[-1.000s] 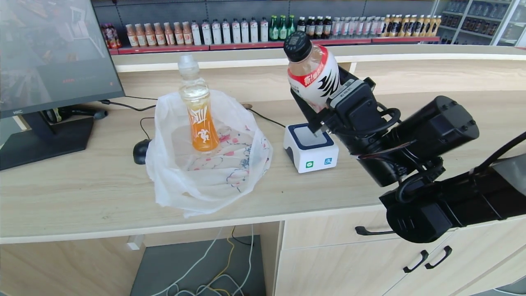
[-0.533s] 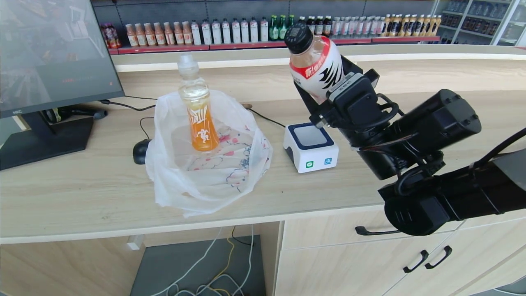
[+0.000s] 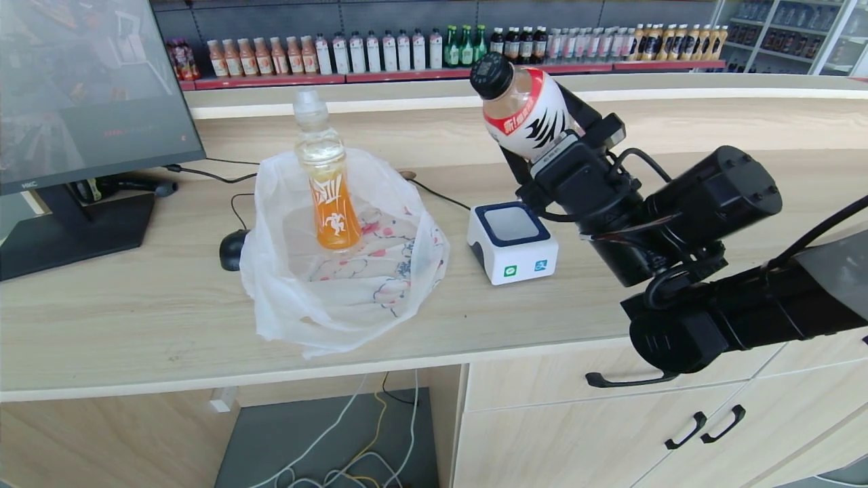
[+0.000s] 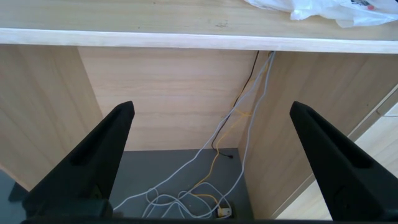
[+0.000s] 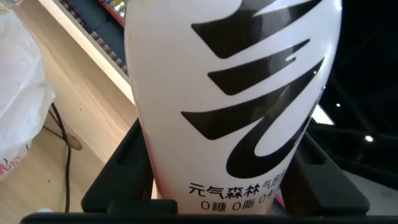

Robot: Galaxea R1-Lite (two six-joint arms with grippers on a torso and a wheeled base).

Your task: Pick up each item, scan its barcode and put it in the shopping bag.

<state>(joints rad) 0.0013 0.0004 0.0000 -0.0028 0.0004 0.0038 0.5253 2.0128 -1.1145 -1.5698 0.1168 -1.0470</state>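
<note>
My right gripper (image 3: 542, 146) is shut on a white-labelled bottle (image 3: 525, 112) with a black cap, held tilted in the air above and just behind the white scanner box (image 3: 513, 242). The right wrist view has the bottle's label (image 5: 242, 93) pressed between both fingers. An orange drink bottle (image 3: 327, 183) stands upright inside the open white shopping bag (image 3: 339, 271) on the counter, left of the scanner. My left gripper (image 4: 211, 162) hangs open below the counter edge, facing the cables on the floor, with nothing between its fingers.
A monitor (image 3: 81, 88) on a black stand sits at the counter's left, with a black mouse (image 3: 232, 249) and cables beside the bag. A raised wooden ledge (image 3: 407, 102) runs behind the counter. Drawers with black handles (image 3: 698, 427) are below right.
My right gripper has lifted the white-labelled bottle up and slightly right, away from the scanner top. The bag and orange bottle have stayed put.
</note>
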